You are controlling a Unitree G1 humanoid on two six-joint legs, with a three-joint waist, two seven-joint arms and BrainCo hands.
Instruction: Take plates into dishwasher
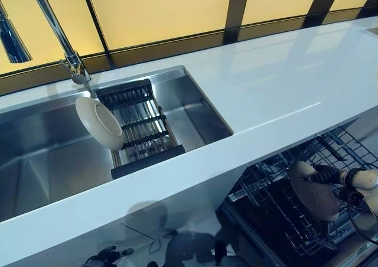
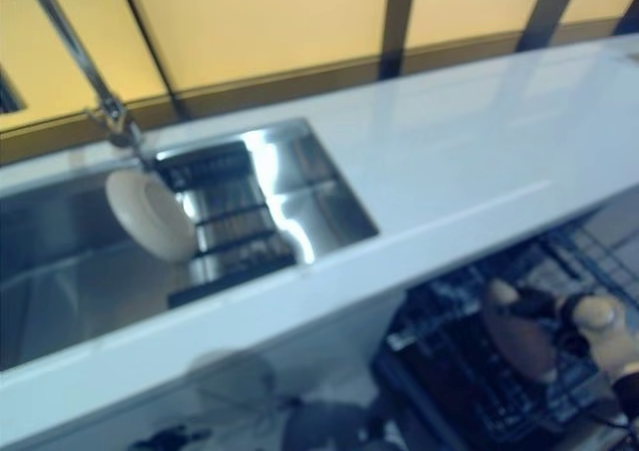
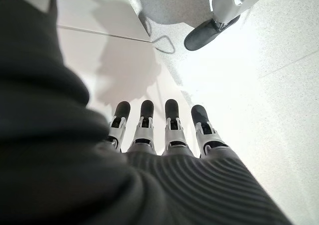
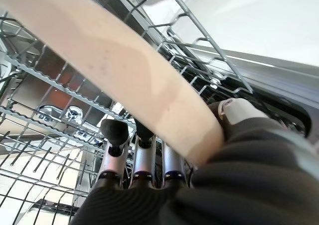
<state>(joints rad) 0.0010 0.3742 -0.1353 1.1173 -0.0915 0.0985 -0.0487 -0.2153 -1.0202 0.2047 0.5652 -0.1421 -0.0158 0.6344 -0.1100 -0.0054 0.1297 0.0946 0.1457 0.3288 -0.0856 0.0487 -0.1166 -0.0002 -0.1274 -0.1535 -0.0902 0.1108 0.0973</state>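
Note:
A cream plate (image 1: 313,197) is held on edge over the wire rack (image 1: 349,144) of the open dishwasher, below the counter at the lower right. My right hand (image 1: 328,175) is shut on it. In the right wrist view the plate's rim (image 4: 124,60) runs between the fingers (image 4: 142,160) and the thumb (image 4: 234,110). A second cream plate (image 1: 99,123) leans against a black drain rack (image 1: 144,128) in the sink. My left hand (image 1: 106,257) hangs low by the floor, open and empty, its fingers (image 3: 169,130) straight.
The steel sink (image 1: 41,160) is set in a long white counter (image 1: 283,84), with a tall tap (image 1: 59,33) behind it. The counter's front edge overhangs the dishwasher rack. Yellow panels with dark frames line the back.

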